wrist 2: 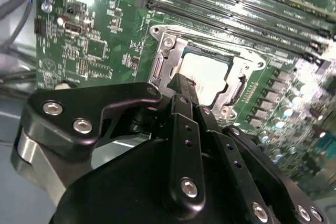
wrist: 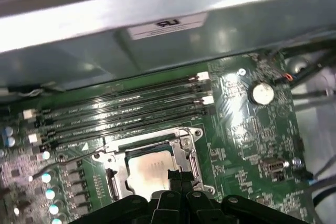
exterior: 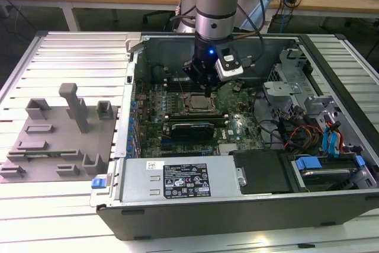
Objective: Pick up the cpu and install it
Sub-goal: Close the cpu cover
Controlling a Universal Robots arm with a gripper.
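The cpu point(wrist 2: 209, 73) lies flat inside the motherboard socket frame point(wrist 2: 167, 41), its silvery-grey top showing. In the first wrist view the cpu point(wrist: 148, 170) sits level within the metal frame point(wrist: 152, 141). My gripper point(wrist 2: 181, 84) hovers just above the socket's edge, its two black fingers pressed together with nothing between them. In the exterior view the gripper point(exterior: 207, 92) hangs inside the open computer case directly over the cpu point(exterior: 200, 105).
Memory slots point(wrist: 126, 111) run beside the socket. The case wall point(exterior: 133, 81) rises on the exterior view's left, and drive bays with cables point(exterior: 320, 134) sit on its right. A power supply point(exterior: 177, 179) lies at the front. A grey fixture plate point(exterior: 56, 140) rests outside the case.
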